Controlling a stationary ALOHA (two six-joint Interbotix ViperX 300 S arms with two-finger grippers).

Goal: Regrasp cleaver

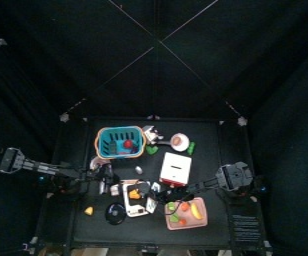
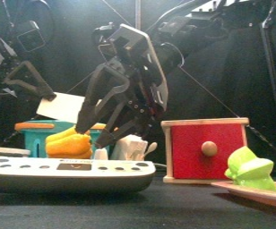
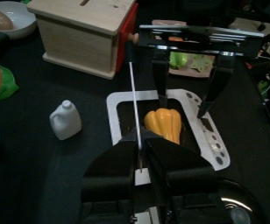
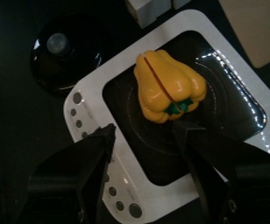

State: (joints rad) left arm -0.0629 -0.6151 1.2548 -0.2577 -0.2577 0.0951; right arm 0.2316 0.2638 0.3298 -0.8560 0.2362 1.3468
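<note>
Cleaver (image 3: 134, 122) edge-on above yellow pepper (image 3: 163, 123) on white cooktop (image 3: 215, 145).

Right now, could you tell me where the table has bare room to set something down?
Bare: the table's far right corner, between the bowl and the right edge, and the strip left of the basket. Crowded: the front middle, where cooktop, pink board and box sit close below the left gripper, holding the cleaver, and the open right gripper.

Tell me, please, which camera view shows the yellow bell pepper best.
The right wrist view: the bell pepper shows close and nearly whole on the white cooktop. Front view: only its upper part above the rim. Left wrist view: partly hidden. Top view: a speck.
</note>
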